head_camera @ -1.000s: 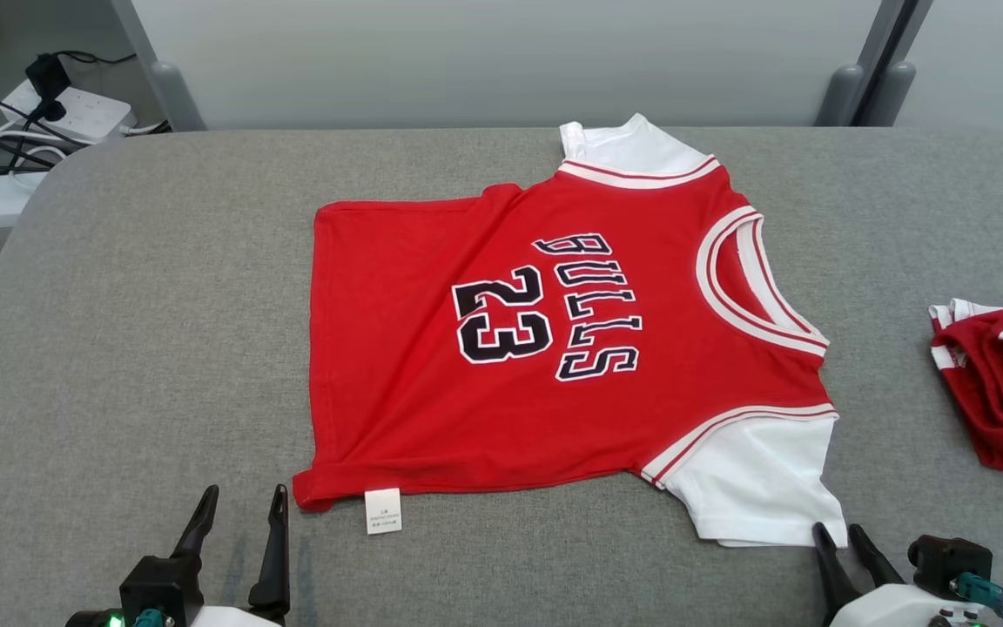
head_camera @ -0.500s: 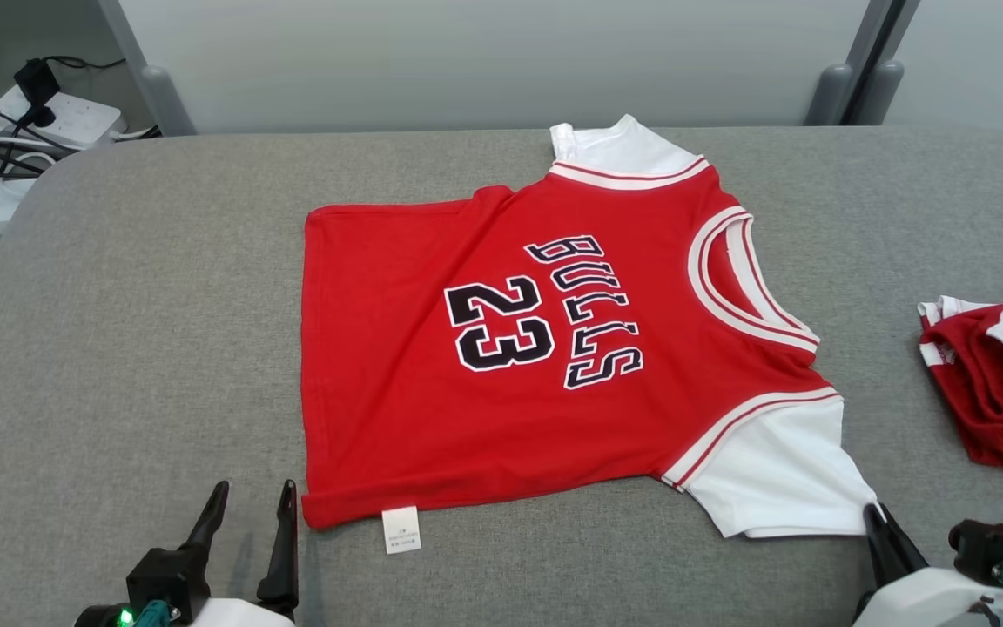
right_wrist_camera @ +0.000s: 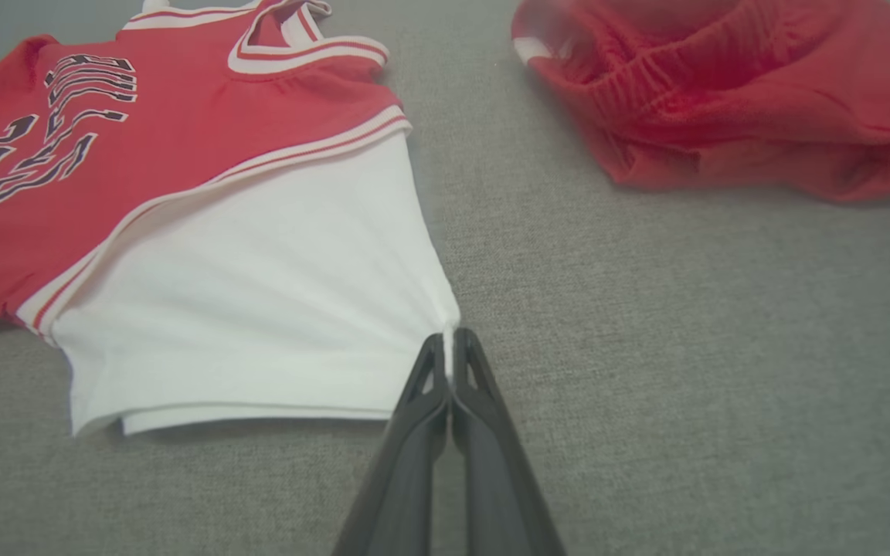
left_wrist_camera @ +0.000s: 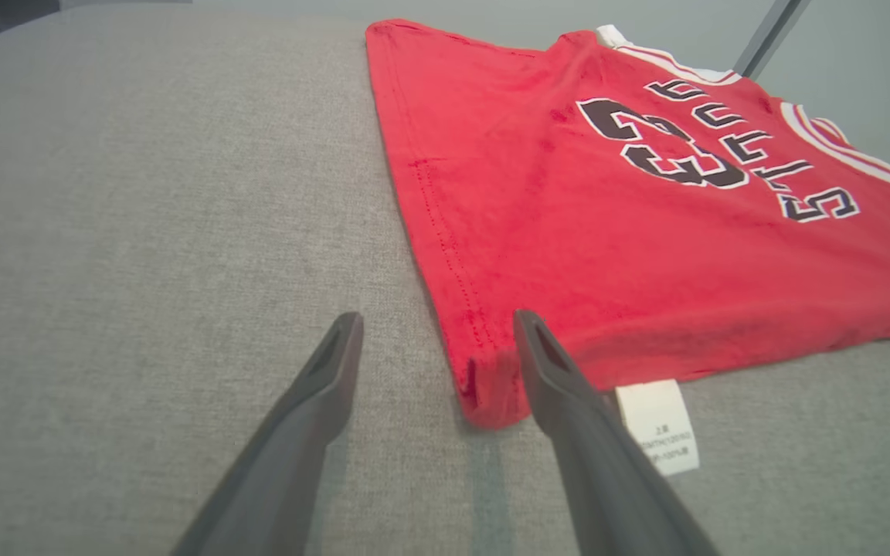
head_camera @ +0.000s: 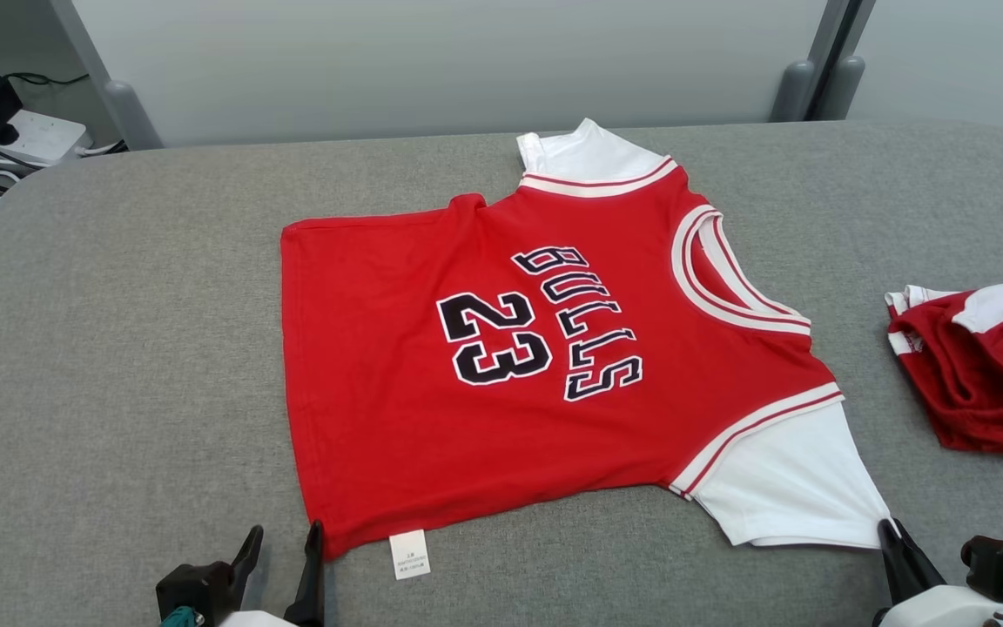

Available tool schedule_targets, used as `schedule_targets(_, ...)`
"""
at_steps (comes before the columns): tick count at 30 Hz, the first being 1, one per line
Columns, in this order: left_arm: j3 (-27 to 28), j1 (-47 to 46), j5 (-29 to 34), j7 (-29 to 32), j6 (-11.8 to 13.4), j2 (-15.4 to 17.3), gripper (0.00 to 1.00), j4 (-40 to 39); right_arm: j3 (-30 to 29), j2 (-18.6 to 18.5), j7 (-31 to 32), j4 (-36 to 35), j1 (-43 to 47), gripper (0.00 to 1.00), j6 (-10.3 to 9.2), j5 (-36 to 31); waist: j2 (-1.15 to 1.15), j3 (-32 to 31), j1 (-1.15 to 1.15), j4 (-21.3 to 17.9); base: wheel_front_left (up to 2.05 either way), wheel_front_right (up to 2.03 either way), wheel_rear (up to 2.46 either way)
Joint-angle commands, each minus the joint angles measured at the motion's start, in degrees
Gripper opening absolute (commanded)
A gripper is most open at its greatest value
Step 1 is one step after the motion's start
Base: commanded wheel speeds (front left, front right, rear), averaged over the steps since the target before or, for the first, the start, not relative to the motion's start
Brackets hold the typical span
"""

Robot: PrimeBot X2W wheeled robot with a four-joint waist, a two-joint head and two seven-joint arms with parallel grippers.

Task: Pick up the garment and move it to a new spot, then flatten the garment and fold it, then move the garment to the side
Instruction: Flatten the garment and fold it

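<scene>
Head view: jersey (head_camera: pixel 397 348) reads BULLS 23; left fingers (head_camera: pixel 314 566) spread, right fingers (head_camera: pixel 898 553) pinching sleeve (head_camera: pixel 780 488).

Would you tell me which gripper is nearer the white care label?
Left. The left gripper straddles the hem corner beside the label; the right gripper pinches the white sleeve.

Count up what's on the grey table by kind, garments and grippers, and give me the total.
Garments: 2, the jersey laid out and a bunched red garment to its right.
Grippers: 2, the left gripper open at the jersey's hem corner, the right gripper shut on the jersey.
Total: 4.
</scene>
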Motion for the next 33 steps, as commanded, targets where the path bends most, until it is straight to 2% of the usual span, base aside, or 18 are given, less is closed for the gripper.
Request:
schedule_targets(1, 1.5, -2.9, -1.0, -0.3, -0.2, 0.4, 1.0, -0.7, 0.7, -1.5, -0.3, -1.1, -0.2, 0.0, 0.17, -0.8, 0.0, 0.1, 0.0, -0.1, 0.0, 0.0, 0.0)
schedule_targets(13, -3.4, -4.9, -8.1, -0.3, -1.9, 0.4, 1.0, 4.8, 0.9, -1.1, -0.3, -1.8, -1.8, 0.0, 0.17, -1.5, 0.0, 1.1, 0.0, -0.3, 0.0, 0.0, 0.0)
schedule_targets(26, -6.3, -5.4, -11.0, -0.3, -4.1, 0.4, 1.0, 6.2, 0.8, -0.8, -0.3, -2.6, -2.3, 0.0, 0.17, -1.6, 0.0, 1.4, 0.0, 0.2, 0.0, 0.0, 0.0)
schedule_targets(27, -6.4, -5.3, -11.0, -0.3, -4.2, 0.4, 0.95, 6.1, 0.7, -0.8, -0.3, -2.7, -2.3, 0.0, 0.17, -1.6, 0.0, 1.5, 0.0, 0.2, 0.0, 0.0, 0.0)
schedule_targets(28, -6.6, -5.3, -10.9, -0.3, -4.3, 0.4, 0.86, 6.0, 0.7, -0.8, -0.3, -2.7, -2.3, 0.0, 0.17, -1.6, 0.0, 1.5, 0.0, 0.2, 0.0, 0.0, 0.0)
schedule_targets(30, -6.7, -5.2, -10.8, -0.3, -4.5, 0.4, 0.43, 5.6, 0.6, -0.7, -0.3, -2.8, -2.3, 0.0, 0.17, -1.6, 0.0, 1.5, 0.0, 0.3, 0.0, 0.0, 0.0)
schedule_targets(31, -6.7, -5.2, -10.7, -0.3, -4.5, 0.4, 0.11, 5.5, 0.6, -0.7, -0.3, -2.9, -2.3, 0.0, 0.17, -1.6, 0.0, 1.5, 0.0, 0.3, 0.0, 0.0, 0.0)
schedule_targets(32, -6.7, -5.2, -10.6, -0.3, -4.6, 0.4, 0.0, 5.4, 0.6, -0.7, -0.3, -2.9, -2.3, 0.0, 0.17, -1.5, 0.0, 1.5, 0.0, 0.3, 0.0, 0.0, 0.0)
schedule_targets(33, -6.7, -5.2, -10.4, -0.3, -4.7, 0.4, 0.0, 5.2, 0.6, -0.7, -0.3, -2.9, -2.3, 0.0, 0.17, -1.5, 0.0, 1.5, 0.0, 0.4, 0.0, 0.0, 0.0)
